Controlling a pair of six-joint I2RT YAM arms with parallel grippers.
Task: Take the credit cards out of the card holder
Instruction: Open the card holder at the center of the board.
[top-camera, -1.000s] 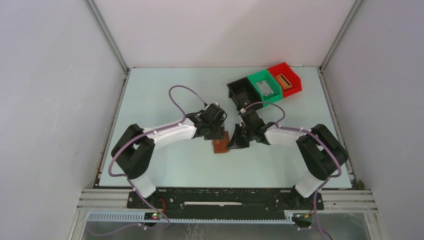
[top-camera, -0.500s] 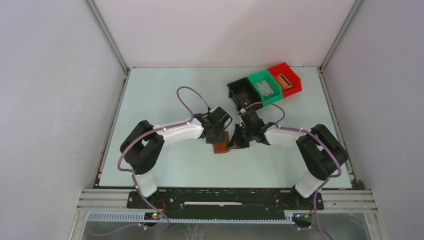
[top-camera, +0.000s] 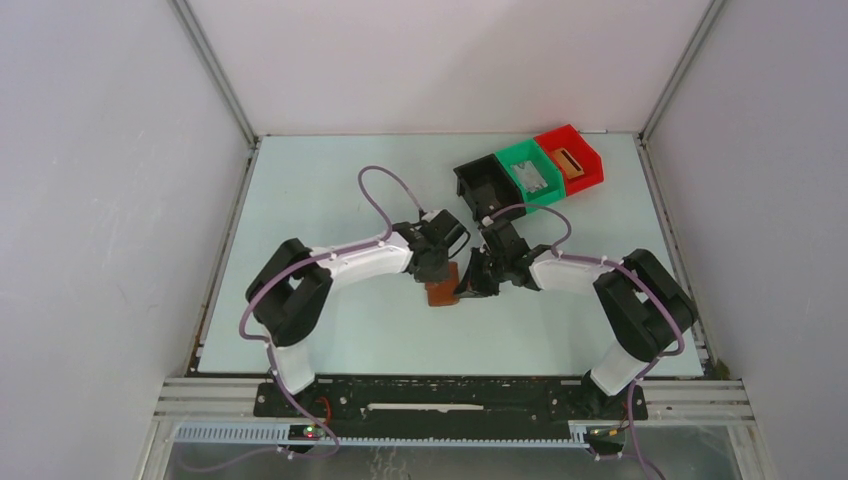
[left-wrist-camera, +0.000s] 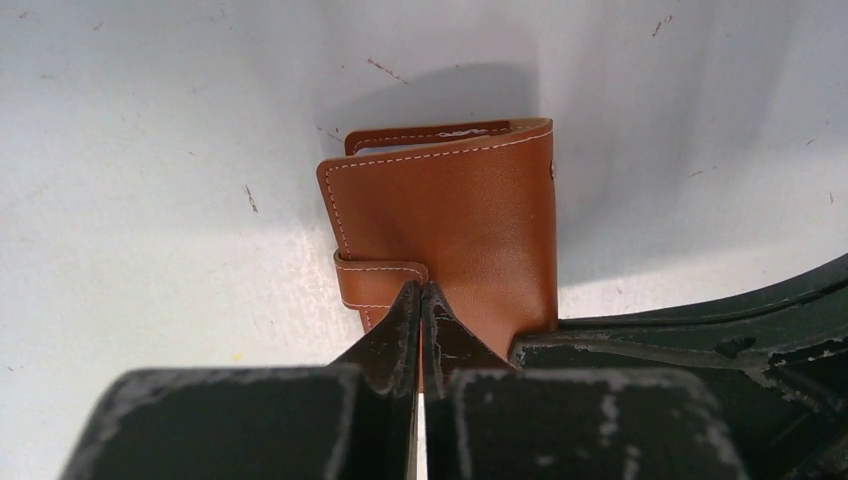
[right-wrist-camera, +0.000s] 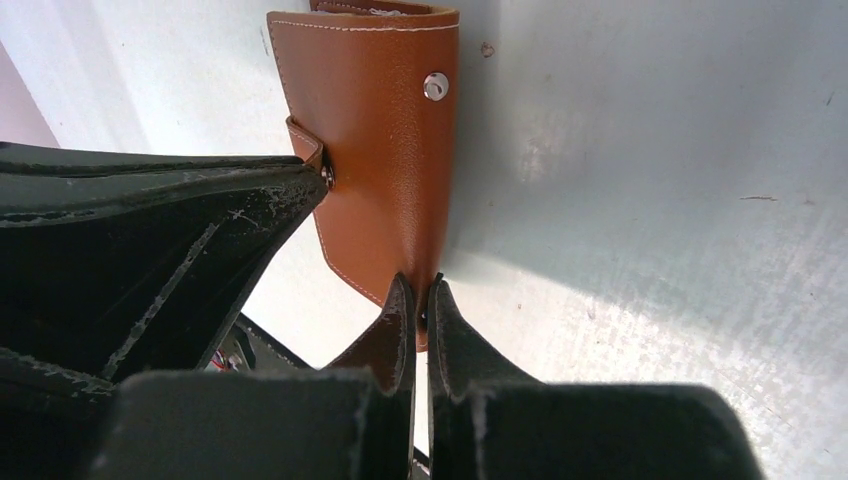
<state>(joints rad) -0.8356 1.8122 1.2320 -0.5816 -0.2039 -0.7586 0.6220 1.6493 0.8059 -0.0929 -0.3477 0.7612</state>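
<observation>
- Top view: brown wallet (top-camera: 440, 293) mid-worktop (top-camera: 320, 190), wedged between left end effector (top-camera: 436, 268) and right end effector (top-camera: 470, 283). Black bin (top-camera: 482, 185), green bin (top-camera: 530, 172) and red bin (top-camera: 572, 158) sit in a row behind.
- Left wrist: smooth stitched leather, folded. Left fingers (left-wrist-camera: 400, 325) pressed together at the strap tab (left-wrist-camera: 378, 280); can't tell if it's gripped.
- Right wrist: right fingers (right-wrist-camera: 398, 310) clamped on the wallet's near edge. Metal snap stud (right-wrist-camera: 435, 86) showing. Left end effector blocks the left side.

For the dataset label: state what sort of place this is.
Most likely a lab robot work cell: plain white panel walls on aluminium framing box in a pale table, and the left arm and right arm are bolted to a black rail at its near edge.
</observation>
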